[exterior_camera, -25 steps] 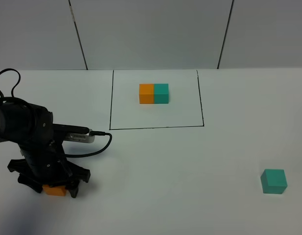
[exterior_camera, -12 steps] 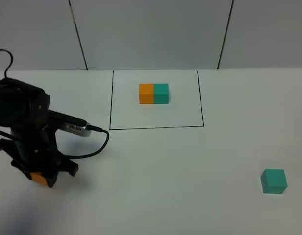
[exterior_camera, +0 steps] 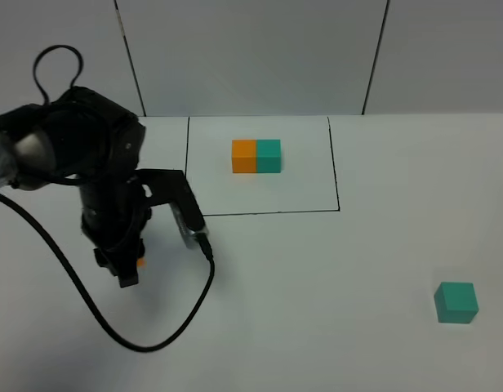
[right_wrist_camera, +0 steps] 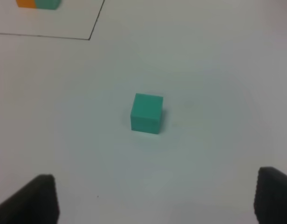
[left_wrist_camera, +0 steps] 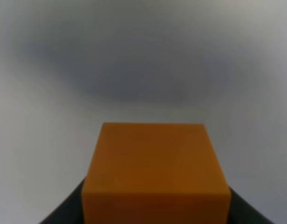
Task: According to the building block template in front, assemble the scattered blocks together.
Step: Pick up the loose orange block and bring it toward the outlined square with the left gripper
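My left gripper [exterior_camera: 129, 266] is shut on the orange cube [exterior_camera: 140, 262], which hangs above the table left of the middle. Only a sliver of the cube shows under the arm there. In the left wrist view the orange cube [left_wrist_camera: 155, 170] fills the space between the dark fingers [left_wrist_camera: 64, 212]. The teal cube [exterior_camera: 456, 302] rests alone at the front right. It lies ahead of my open right gripper [right_wrist_camera: 155, 205] as the teal cube [right_wrist_camera: 146, 113], untouched. The building block template [exterior_camera: 256, 156], an orange-teal bar inside a black frame, sits at the back middle.
The left arm's black cable [exterior_camera: 113, 327] loops over the table in front of the arm. The template's black frame line [exterior_camera: 260, 212] runs across the middle. A grey panelled wall [exterior_camera: 251, 57] stands behind the table.
My left gripper closed on the orange cube at the front left, lifted it, and swung right and toward the back. The right gripper and the teal cube stayed put.
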`<action>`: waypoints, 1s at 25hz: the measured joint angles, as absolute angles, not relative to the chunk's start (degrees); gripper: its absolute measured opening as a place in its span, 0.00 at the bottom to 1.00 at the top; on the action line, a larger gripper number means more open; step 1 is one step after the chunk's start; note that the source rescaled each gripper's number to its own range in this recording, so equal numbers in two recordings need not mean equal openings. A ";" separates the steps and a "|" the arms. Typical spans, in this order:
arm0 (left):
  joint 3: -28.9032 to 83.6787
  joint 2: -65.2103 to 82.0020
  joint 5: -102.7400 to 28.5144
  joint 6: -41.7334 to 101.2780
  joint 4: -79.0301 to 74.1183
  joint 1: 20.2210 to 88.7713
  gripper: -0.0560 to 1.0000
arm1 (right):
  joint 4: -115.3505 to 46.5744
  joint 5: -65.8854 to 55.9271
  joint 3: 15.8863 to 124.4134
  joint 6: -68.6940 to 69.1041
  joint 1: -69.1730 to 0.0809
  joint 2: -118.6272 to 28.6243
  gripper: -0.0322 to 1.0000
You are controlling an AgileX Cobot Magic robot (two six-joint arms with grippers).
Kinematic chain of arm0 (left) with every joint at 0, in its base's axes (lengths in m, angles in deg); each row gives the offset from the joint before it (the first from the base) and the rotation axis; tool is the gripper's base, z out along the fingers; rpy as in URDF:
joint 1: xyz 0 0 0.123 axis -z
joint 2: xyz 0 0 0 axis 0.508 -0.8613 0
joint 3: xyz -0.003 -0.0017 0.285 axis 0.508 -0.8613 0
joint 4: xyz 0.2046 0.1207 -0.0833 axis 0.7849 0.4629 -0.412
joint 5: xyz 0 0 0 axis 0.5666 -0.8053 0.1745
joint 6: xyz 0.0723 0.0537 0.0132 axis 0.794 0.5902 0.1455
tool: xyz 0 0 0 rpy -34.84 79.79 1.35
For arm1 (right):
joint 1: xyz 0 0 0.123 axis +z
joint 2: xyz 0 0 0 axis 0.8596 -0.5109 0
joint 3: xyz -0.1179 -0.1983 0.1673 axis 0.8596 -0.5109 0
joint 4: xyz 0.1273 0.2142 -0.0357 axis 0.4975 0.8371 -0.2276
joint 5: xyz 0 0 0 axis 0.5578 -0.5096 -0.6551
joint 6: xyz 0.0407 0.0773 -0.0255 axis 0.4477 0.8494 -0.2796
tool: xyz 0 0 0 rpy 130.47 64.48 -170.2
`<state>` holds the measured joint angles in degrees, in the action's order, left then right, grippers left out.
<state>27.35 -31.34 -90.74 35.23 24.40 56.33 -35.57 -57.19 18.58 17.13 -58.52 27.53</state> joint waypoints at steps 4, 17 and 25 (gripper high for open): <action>32.04 -35.51 -88.65 45.86 24.34 59.59 0.07 | -35.50 -57.19 18.58 17.13 -58.52 27.53 0.73; 43.74 -47.34 -87.63 52.89 14.88 62.91 0.07 | -35.44 -57.19 18.58 17.13 -58.52 27.53 0.73; 44.16 -49.68 -87.05 52.94 15.78 63.40 0.07 | -35.44 -57.19 18.58 17.13 -58.52 27.53 0.73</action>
<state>44.16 -49.68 -87.05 52.94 15.78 63.40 -35.44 -57.19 18.58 17.13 -58.52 27.53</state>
